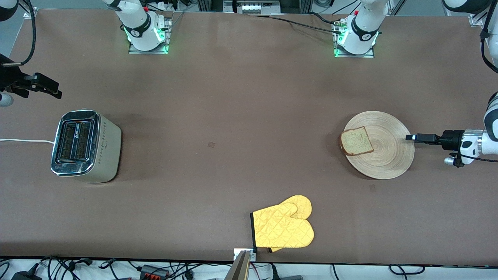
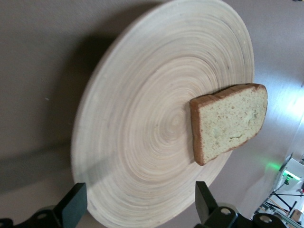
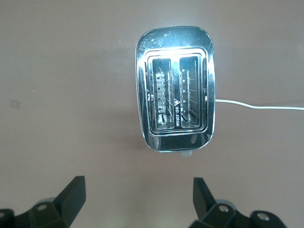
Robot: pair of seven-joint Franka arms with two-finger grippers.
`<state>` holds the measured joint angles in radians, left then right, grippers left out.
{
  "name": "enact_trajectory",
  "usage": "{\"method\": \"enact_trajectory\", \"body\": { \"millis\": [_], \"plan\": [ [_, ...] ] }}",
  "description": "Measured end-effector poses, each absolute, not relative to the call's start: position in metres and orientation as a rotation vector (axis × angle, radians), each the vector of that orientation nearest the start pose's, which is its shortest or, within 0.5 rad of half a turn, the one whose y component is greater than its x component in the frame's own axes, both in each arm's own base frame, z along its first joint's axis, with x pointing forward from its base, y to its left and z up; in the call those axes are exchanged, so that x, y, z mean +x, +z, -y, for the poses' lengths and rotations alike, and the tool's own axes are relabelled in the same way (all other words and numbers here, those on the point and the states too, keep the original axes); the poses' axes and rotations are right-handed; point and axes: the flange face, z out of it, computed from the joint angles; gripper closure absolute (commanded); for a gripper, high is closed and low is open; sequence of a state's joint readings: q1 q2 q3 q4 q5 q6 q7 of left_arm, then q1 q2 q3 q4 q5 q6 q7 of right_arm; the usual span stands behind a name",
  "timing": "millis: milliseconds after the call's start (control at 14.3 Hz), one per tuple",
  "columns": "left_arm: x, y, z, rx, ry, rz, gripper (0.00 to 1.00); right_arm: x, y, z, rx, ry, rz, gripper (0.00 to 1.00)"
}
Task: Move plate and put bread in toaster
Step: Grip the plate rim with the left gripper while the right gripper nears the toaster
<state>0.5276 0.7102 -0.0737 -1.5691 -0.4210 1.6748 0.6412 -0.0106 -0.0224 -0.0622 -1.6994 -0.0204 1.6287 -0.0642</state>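
The pale wooden plate (image 1: 389, 155) lies toward the left arm's end of the table, with the bread (image 1: 357, 140) on the part of it toward the toaster. My left gripper (image 1: 410, 137) is open and tilted above the plate's rim. In the left wrist view its fingers straddle the edge of the plate (image 2: 142, 133), apart from the bread (image 2: 230, 121); my left gripper (image 2: 140, 202) holds nothing. The silver toaster (image 1: 83, 146) stands at the right arm's end, both slots empty. My right gripper (image 1: 55, 91) hangs open above the table beside it and looks down on the toaster (image 3: 175, 88). Its jaws (image 3: 140, 199) are empty.
A yellow oven mitt (image 1: 284, 227) lies near the table's front edge, about midway along it. The toaster's white cord (image 1: 23, 140) runs off the right arm's end of the table. Bare brown tabletop (image 1: 233, 116) spans between toaster and plate.
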Motion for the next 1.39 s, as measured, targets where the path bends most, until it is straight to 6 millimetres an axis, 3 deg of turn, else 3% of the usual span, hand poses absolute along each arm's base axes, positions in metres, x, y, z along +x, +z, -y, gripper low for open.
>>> {"method": "enact_trajectory", "body": {
  "millis": [348,627,836,1045,1255,1394],
  "plan": [
    [0.576,0.191,-0.258,2.414,-0.326,0.053,0.0,0.547,0.582,0.043,-3.156,0.076,-0.012,0.0],
    [0.572,0.169,-0.257,2.395,-0.346,0.057,0.07,0.546,0.583,0.041,-3.156,0.073,-0.008,0.0],
    [0.574,0.165,-0.26,2.412,-0.324,0.051,0.15,0.547,0.583,0.035,-3.157,0.071,0.011,0.0],
    [0.573,0.165,-0.261,2.413,-0.323,0.049,0.17,0.548,0.583,0.029,-3.139,0.063,0.019,0.0],
    [0.572,0.16,-0.261,2.408,-0.33,0.047,0.21,0.551,0.572,0.018,-3.075,0.079,0.023,0.0],
    [0.57,0.155,-0.262,2.402,-0.336,0.04,0.3,0.557,0.562,0.004,-3.065,0.081,0.055,0.0]
  ]
}}
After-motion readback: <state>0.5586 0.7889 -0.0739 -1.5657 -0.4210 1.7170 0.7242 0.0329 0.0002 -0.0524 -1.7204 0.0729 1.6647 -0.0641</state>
